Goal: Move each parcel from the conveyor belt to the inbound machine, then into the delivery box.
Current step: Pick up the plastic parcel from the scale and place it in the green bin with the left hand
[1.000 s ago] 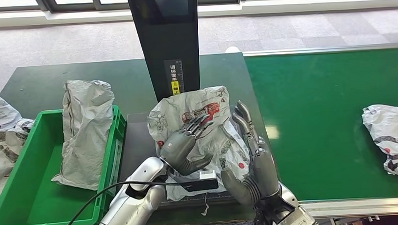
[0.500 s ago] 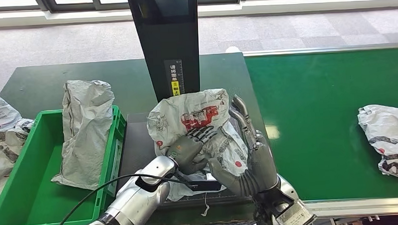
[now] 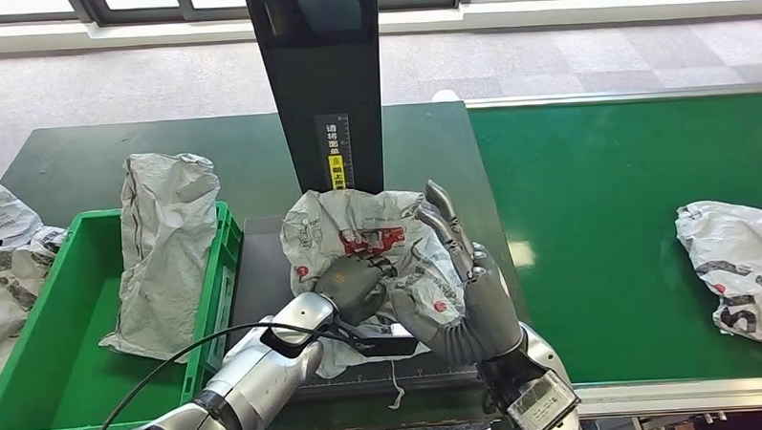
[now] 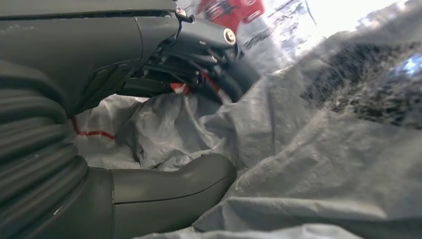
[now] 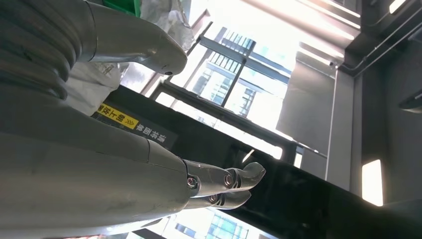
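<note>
1. We see a grey plastic parcel point(image 3: 368, 239) with red print lying on the dark platform point(image 3: 265, 276) of the inbound machine, at the foot of its black upright column point(image 3: 320, 74).
2. Our left hand point(image 3: 353, 285) grips the near side of that parcel; the left wrist view shows its fingers point(image 4: 204, 50) curled into the crumpled film and the thumb point(image 4: 169, 186) pressed beneath a fold.
3. Our right hand point(image 3: 461, 289) presses flat against the parcel's right side, fingers point(image 3: 444, 222) stretched up and apart, so the bag sits pinched between both hands.
4. In the right wrist view the right hand's fingertips point(image 5: 246, 179) stand out straight before the black column and its yellow label point(image 5: 117, 117).
5. The machine rests on a dark green table point(image 3: 79, 159); just left of the platform sits the green delivery box point(image 3: 39, 380), with a tall grey parcel point(image 3: 163, 251) leaning on its right wall.
6. More grey bags point(image 3: 0, 247) lie left of the box at the edge of the picture.
7. To the right runs the bright green conveyor belt point(image 3: 607, 226) with a metal edge, and one further parcel point(image 3: 738, 269) lies on it, well apart from our hands.
8. Beyond the table is pale grey carpet point(image 3: 563, 60), then a window sill point(image 3: 542, 9) with dark frames.
</note>
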